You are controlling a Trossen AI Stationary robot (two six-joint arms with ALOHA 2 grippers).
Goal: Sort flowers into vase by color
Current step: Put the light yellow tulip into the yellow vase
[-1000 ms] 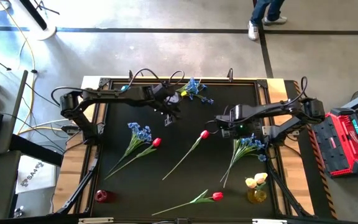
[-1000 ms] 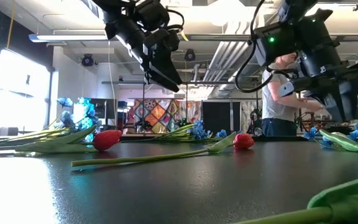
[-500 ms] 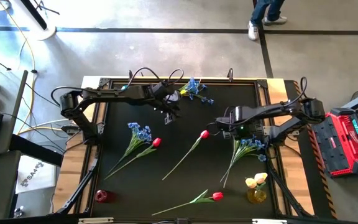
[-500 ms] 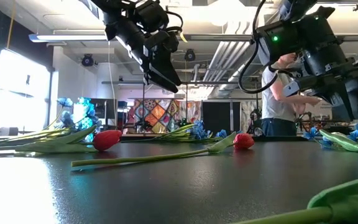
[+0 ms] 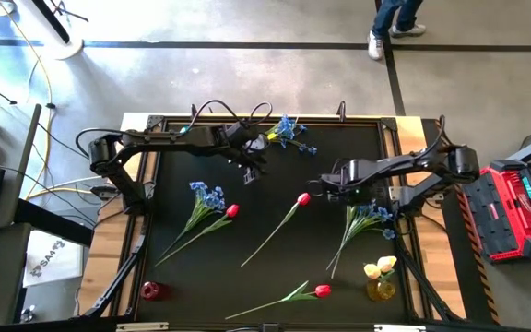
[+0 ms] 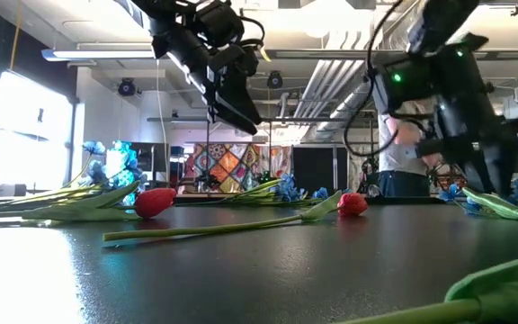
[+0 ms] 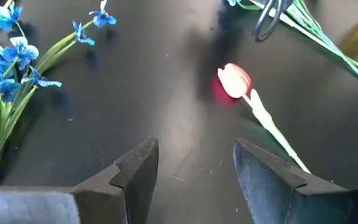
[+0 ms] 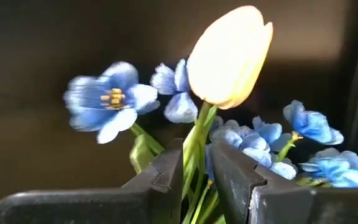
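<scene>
Right pincer (image 8: 196, 171) nearly closed, pinching a pale yellow tulip (image 8: 230, 56) by its stem, above the blue spray (image 5: 369, 218) at the counter's (image 5: 275, 240) right side. Left pincer (image 7: 194, 165) spread, holding nothing, hovering over the counter's far part. Yellow vase (image 5: 381, 290) holds two yellow tulips (image 5: 380, 268).

We see a black desk (image 5: 275, 267) with pale wooden edges. On it lie red tulips (image 5: 323, 291) on green stems and blue sprays (image 5: 207, 195), their stalks green too. A pale yellow tulip (image 8: 230, 55) glows above a green stem (image 8: 197, 146), with blue blossoms (image 8: 107, 99) around it, one showing a yellow centre. A small red vase (image 5: 151, 290) sits at one corner, a yellowish vase (image 5: 382, 290) holding yellow tulips (image 5: 380, 267) at another. Both claws (image 7: 194, 168) are dark grey.
</scene>
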